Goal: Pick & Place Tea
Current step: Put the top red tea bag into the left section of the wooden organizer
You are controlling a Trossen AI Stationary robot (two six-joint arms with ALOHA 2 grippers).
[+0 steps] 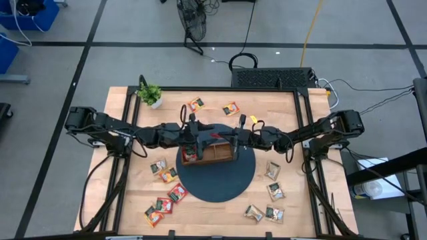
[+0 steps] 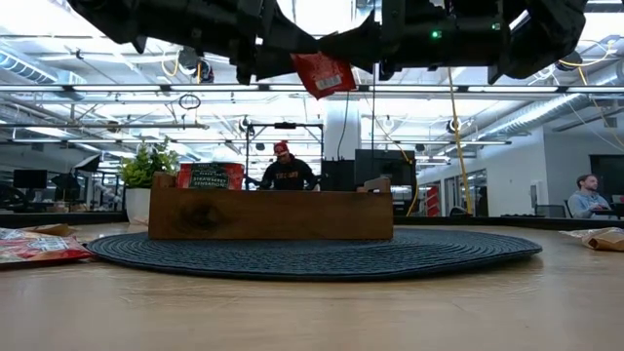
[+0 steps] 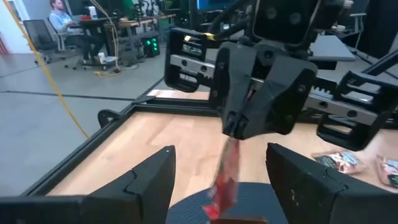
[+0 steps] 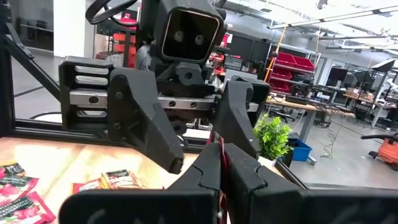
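Two grippers meet nose to nose above the wooden tray [image 1: 208, 152], one red sachet [image 2: 323, 73] between them. Right gripper [image 1: 231, 139] has its fingers [image 4: 208, 174] closed together, pinching the red sachet by its top edge — the packet hangs tilted in the air over the tray, clear of it in the low view. Left gripper [image 1: 198, 138] faces it with fingers [image 3: 152, 180] spread apart, nothing in them; the sachet dangles just beyond the gap between them.

Tray sits on the dark round mat [image 1: 223, 183] mid-worktop. A green-labelled sachet [image 2: 211, 176] stands upright in the tray's left-hand end as the low view shows it.

Rest of the tea lies loose on the worktop [image 1: 293, 110] — two orange sachets [image 1: 195, 104] behind the tray, a red/orange/beige cluster [image 1: 165, 193] off the mat's front-left edge, beige-and-green ones [image 1: 272, 171] to the front right. Small potted plant [image 1: 151, 95] at the back-left corner.

Background, low view: a person [image 2: 285, 171] standing behind the tray, another at the far right.
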